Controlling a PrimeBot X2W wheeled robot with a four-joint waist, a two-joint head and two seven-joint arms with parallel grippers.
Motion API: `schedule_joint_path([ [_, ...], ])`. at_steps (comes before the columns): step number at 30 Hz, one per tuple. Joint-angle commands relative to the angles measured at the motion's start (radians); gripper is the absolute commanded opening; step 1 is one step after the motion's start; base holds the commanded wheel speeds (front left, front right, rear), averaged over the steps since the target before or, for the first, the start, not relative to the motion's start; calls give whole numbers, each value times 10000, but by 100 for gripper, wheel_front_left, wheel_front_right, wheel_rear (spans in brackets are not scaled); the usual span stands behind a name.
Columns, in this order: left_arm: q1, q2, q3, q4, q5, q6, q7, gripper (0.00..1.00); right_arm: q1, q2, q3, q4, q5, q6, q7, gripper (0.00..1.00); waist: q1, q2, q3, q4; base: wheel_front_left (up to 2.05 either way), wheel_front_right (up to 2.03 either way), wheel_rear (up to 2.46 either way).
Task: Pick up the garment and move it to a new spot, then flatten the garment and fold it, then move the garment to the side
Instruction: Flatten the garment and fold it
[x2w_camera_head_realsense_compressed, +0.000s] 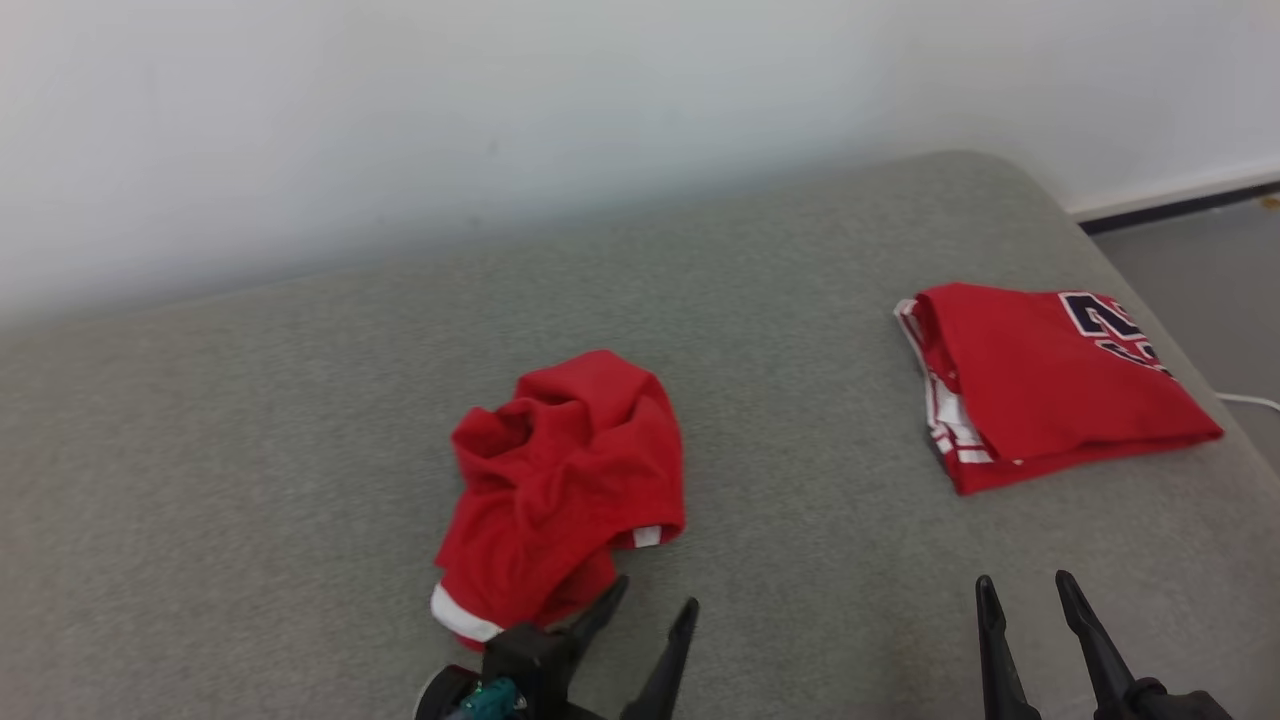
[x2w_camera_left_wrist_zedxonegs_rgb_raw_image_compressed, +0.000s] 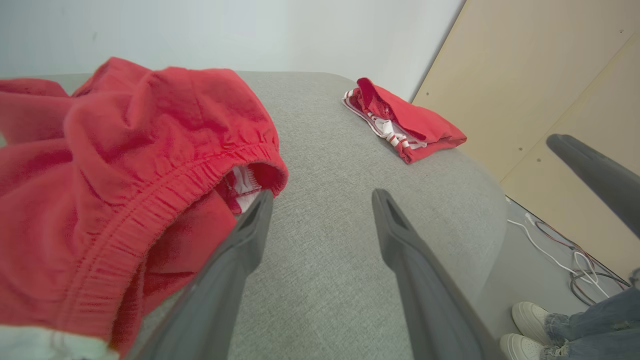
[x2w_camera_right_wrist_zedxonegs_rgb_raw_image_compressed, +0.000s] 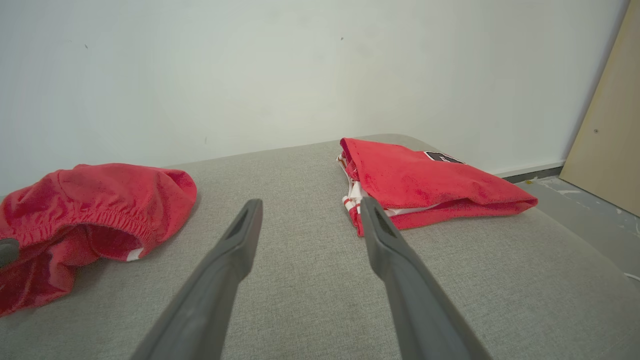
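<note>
A crumpled red garment (x2w_camera_head_realsense_compressed: 560, 480) with a white trim and an elastic waistband lies in a heap on the grey cushion (x2w_camera_head_realsense_compressed: 300, 400). It sits close at the left of the left wrist view (x2w_camera_left_wrist_zedxonegs_rgb_raw_image_compressed: 115, 190) and at the left edge of the right wrist view (x2w_camera_right_wrist_zedxonegs_rgb_raw_image_compressed: 85, 210). My left gripper (x2w_camera_head_realsense_compressed: 655, 605) is open at the heap's near right edge, one finger touching or just beside the cloth (x2w_camera_left_wrist_zedxonegs_rgb_raw_image_compressed: 320, 197). Well to the right, my right gripper (x2w_camera_head_realsense_compressed: 1025, 585) is open over bare cushion (x2w_camera_right_wrist_zedxonegs_rgb_raw_image_compressed: 307, 207), nothing between its fingers.
A folded red jersey (x2w_camera_head_realsense_compressed: 1050, 380) with white stripes and a dark number lies at the cushion's right end (x2w_camera_left_wrist_zedxonegs_rgb_raw_image_compressed: 405, 125) (x2w_camera_right_wrist_zedxonegs_rgb_raw_image_compressed: 430, 185). A white wall stands behind. Right of the cushion are a tan panel (x2w_camera_left_wrist_zedxonegs_rgb_raw_image_compressed: 540, 90), floor cables (x2w_camera_left_wrist_zedxonegs_rgb_raw_image_compressed: 565, 255) and a person's white shoes (x2w_camera_left_wrist_zedxonegs_rgb_raw_image_compressed: 530, 325).
</note>
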Motion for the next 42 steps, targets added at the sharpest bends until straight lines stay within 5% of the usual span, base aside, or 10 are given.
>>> schedule_joint_path([
  [1,-326,27,50,245,-182,236,-49,100,-75,1,-9,-24,39,-29,-46,100,-1,-1,397,-901,0,0,0],
  [10,-1464,25,55,1756,-1174,1695,-340,100,-192,7,-40,-112,204,-28,-46,100,-1,-1,844,-2000,0,0,0],
  [20,-2446,19,-405,2881,-2245,3174,-878,100,-290,6,-37,-160,285,-29,-46,100,-1,-1,1062,-2119,0,0,0],
  [28,-3122,17,-820,3346,-3125,3661,-1182,100,-403,4,88,-99,295,-29,-46,100,-1,-1,1060,-1992,0,0,0],
  [29,-3196,14,-885,3337,-3143,3664,-1204,38,-399,4,90,-96,304,-29,-46,100,-1,-1,1052,-1971,0,0,0],
  [30,-3257,16,-943,3303,-3166,3645,-1234,0,-390,4,73,-95,314,-29,-47,100,-1,-1,1043,-1939,0,0,0],
  [42,-4316,14,-775,1328,-3525,2973,-1268,0,-303,4,34,-40,256,-28,-46,100,-1,-1,758,-1363,0,0,0],
])
